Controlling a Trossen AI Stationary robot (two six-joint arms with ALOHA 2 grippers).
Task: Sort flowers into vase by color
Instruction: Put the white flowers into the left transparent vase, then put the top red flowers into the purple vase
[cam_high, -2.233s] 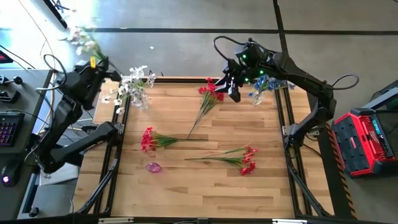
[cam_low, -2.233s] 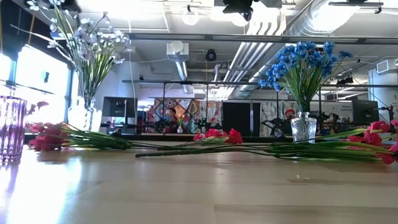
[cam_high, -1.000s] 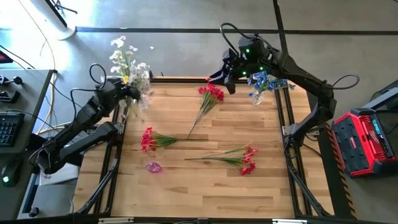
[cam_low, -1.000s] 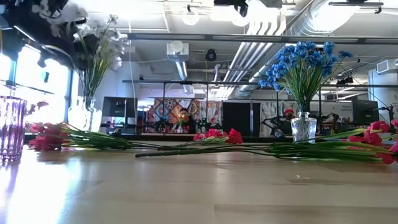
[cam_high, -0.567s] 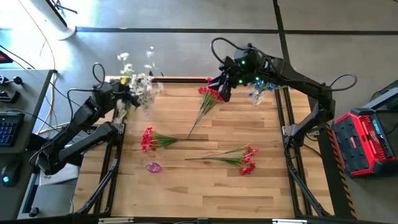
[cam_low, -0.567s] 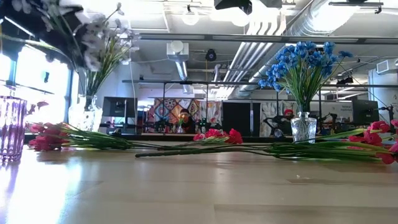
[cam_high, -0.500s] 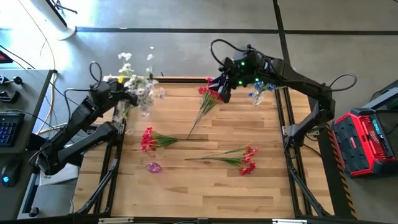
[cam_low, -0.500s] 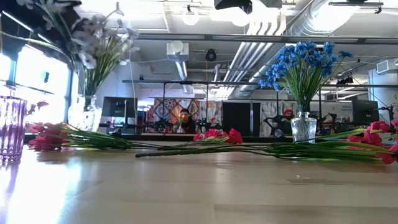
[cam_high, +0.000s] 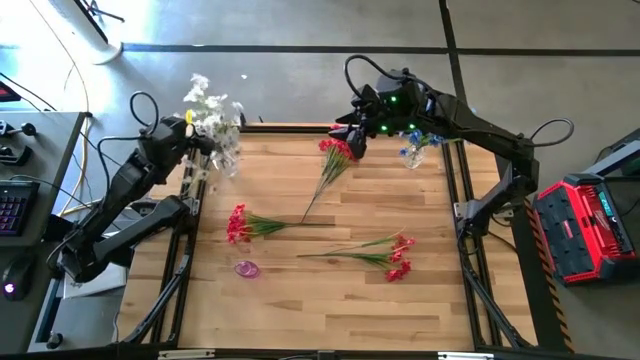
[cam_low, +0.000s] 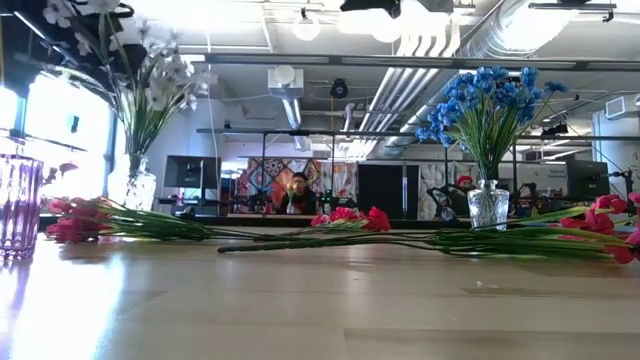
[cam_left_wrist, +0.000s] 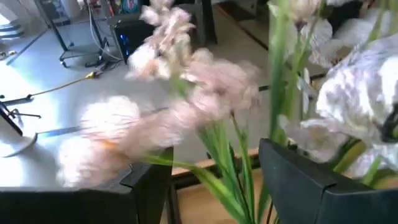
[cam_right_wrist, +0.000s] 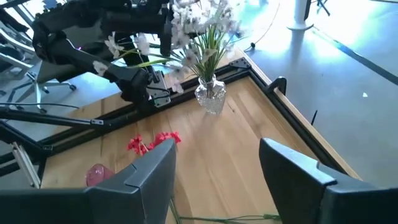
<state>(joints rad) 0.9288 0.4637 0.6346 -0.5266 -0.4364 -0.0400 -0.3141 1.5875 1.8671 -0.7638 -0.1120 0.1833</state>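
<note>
We see the wooden counter (cam_high: 330, 290) under both arms, with 3 red sprigs lying loose on it and 2 vases filled at the far corners.

The right arm reaches in from the far right corner; its right pincer (cam_high: 352, 141) hangs high over the blossom end of the nearest red sprig (cam_high: 330, 170). In its wrist view the dark fingers (cam_right_wrist: 292, 168) stand wide apart with nothing between them. That sprig's long axis runs from its red head at the far edge, directly below the pincer, diagonally toward the counter's middle. We judge the right arm clearly the nearer for it, and the grip should cross the stem just behind the head.

The left pincer (cam_high: 180, 143) sits at the far left corner beside the clear vase of white flowers (cam_high: 222, 140). Its jaws are parted, with green stems (cam_left_wrist: 217, 155) running between them; whether they grip we cannot tell.

The blue flowers (cam_high: 420, 135) stand in their vase at the far right. 2 further red sprigs (cam_high: 250, 225) (cam_high: 385, 255) lie mid-counter. The small purple vase (cam_high: 247, 268) near the left front stands empty, and we take it for the reds.
</note>
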